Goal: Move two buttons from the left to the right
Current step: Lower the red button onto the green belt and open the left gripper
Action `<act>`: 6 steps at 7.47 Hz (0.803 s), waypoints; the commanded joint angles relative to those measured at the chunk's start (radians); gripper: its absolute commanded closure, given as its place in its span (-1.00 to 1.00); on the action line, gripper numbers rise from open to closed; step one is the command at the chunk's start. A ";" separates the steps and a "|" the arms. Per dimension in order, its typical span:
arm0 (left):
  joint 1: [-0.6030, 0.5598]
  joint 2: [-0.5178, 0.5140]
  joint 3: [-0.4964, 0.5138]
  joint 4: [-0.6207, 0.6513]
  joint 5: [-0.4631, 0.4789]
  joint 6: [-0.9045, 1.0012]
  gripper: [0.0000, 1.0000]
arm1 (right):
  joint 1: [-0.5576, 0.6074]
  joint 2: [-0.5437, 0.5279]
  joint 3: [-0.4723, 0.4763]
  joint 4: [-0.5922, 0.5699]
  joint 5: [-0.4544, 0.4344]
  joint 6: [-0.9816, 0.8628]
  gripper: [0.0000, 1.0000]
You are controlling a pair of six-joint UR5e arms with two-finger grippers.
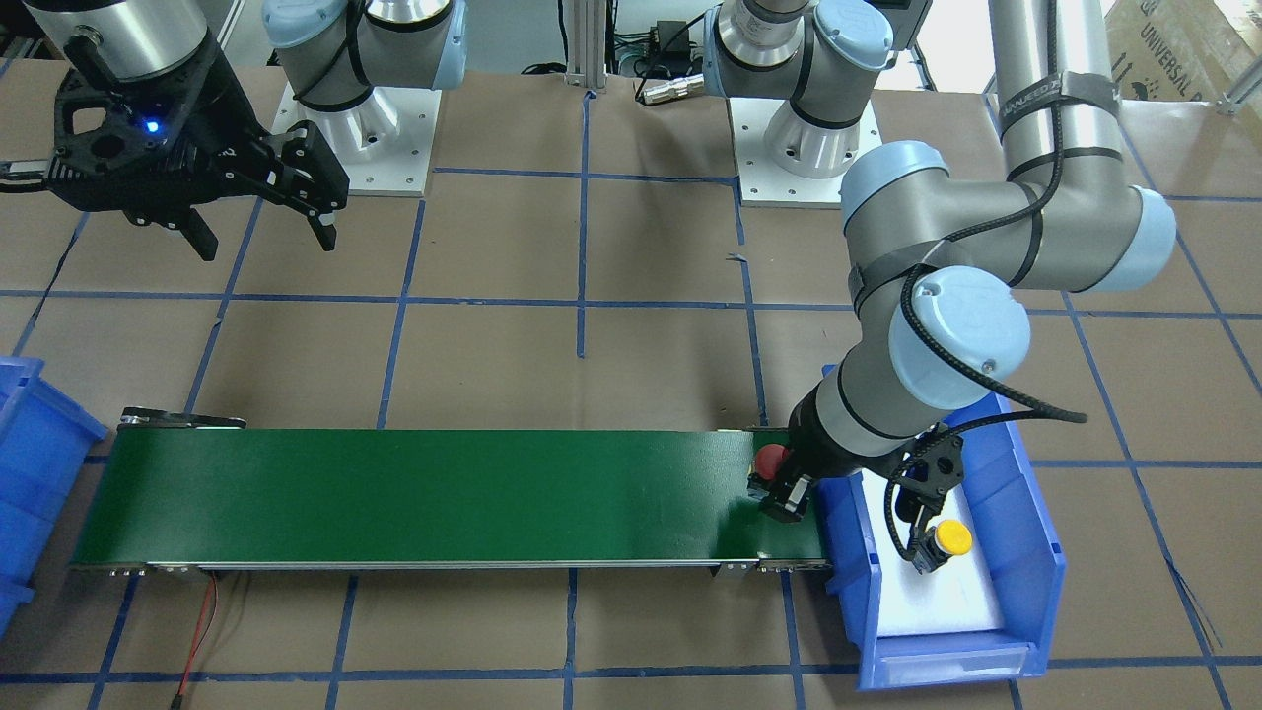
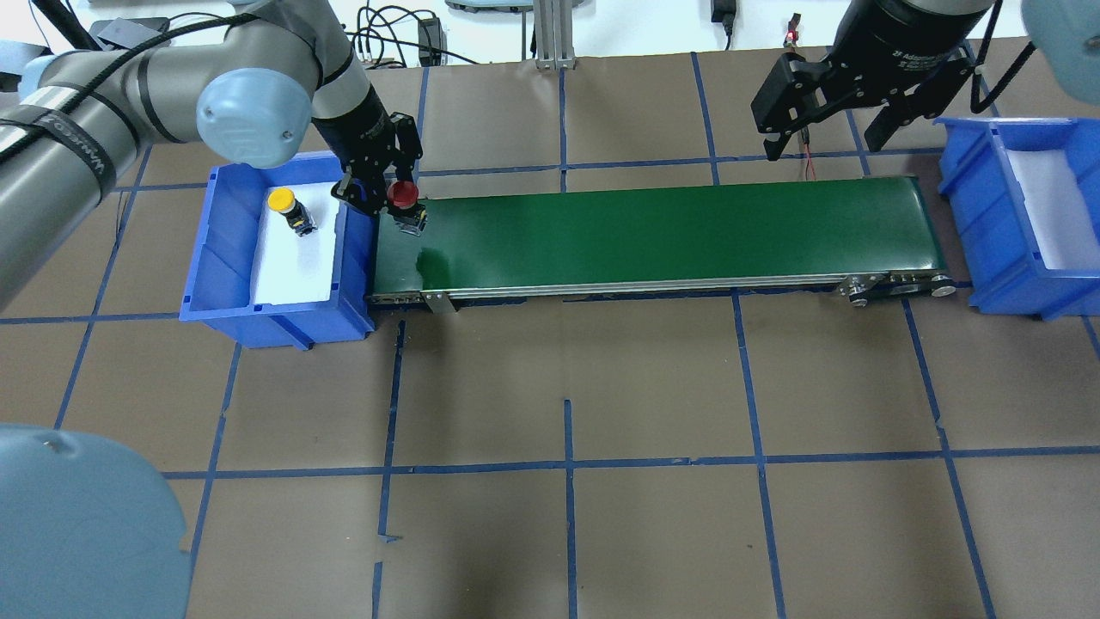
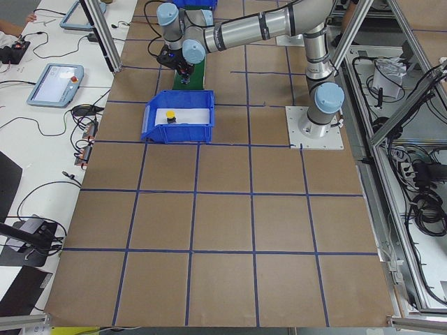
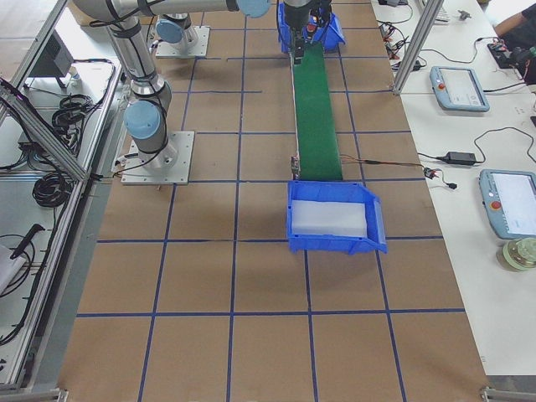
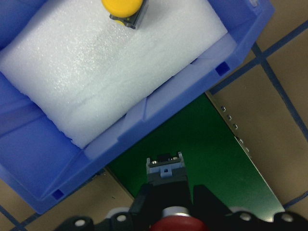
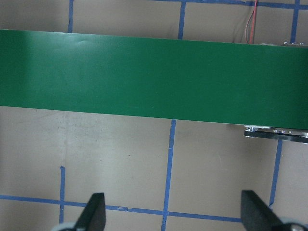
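Note:
My left gripper (image 2: pixel 388 196) is shut on the red button (image 2: pixel 401 194) and holds it just over the left end of the green conveyor belt (image 2: pixel 670 232). The red cap (image 5: pixel 175 224) sits between the fingers, with the grey body (image 5: pixel 165 171) pointing away toward the belt. It also shows in the front-facing view (image 1: pixel 770 461). The yellow button (image 2: pixel 282 200) stands on white foam in the left blue bin (image 2: pixel 225 249); it also shows in the front-facing view (image 1: pixel 951 536) and the left wrist view (image 5: pixel 122 6). My right gripper (image 2: pixel 825 142) is open and empty, behind the belt's right end.
A second blue bin (image 2: pixel 988 198) with white foam stands just past the belt's right end. Red and black wires (image 1: pixel 197 631) run from the belt's right end. The table is brown paper with a blue tape grid. The arm bases (image 1: pixel 365 128) are bolted at the back.

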 commanded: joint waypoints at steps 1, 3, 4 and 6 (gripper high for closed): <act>-0.023 -0.044 0.001 0.039 0.000 -0.058 0.29 | -0.002 -0.003 0.005 0.000 0.000 -0.001 -1.00; -0.023 -0.040 -0.011 0.045 -0.002 -0.062 0.22 | -0.002 -0.003 0.007 0.000 0.000 -0.003 -1.00; -0.024 -0.032 -0.009 0.041 -0.002 -0.063 -0.66 | -0.002 -0.003 0.007 0.000 0.000 -0.003 -1.00; -0.024 -0.031 -0.011 0.036 -0.009 -0.059 -1.00 | -0.016 -0.003 0.010 0.003 -0.008 -0.038 -0.99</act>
